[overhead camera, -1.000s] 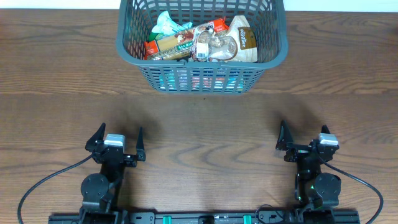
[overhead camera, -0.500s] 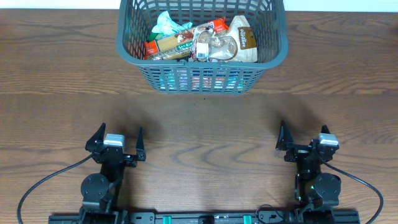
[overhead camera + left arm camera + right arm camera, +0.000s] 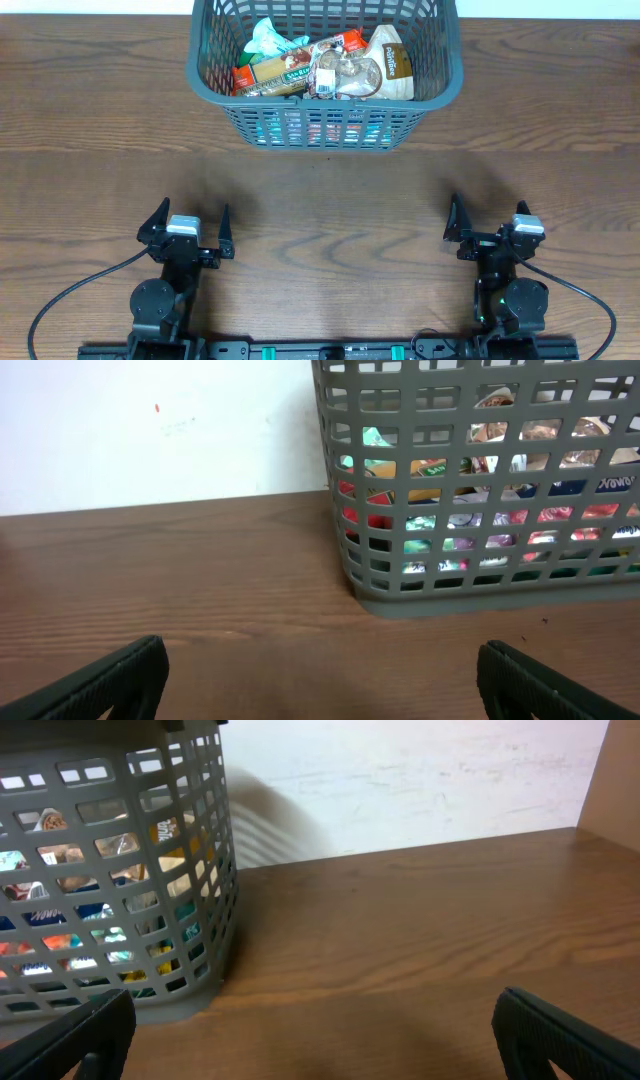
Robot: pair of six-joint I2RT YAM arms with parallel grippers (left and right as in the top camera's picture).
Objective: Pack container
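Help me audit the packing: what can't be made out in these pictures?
- Overhead: the far end of the dark grey slatted plastic basket is cut off by the frame's top edge.
- Overhead: whatever lies beneath the top grocery packets is covered by them.
- Both wrist views: the lattice walls break up the contents, so labels are unreadable.

Matt plastic basket [image 3: 325, 110]; wood-grain table [image 3: 330, 200]
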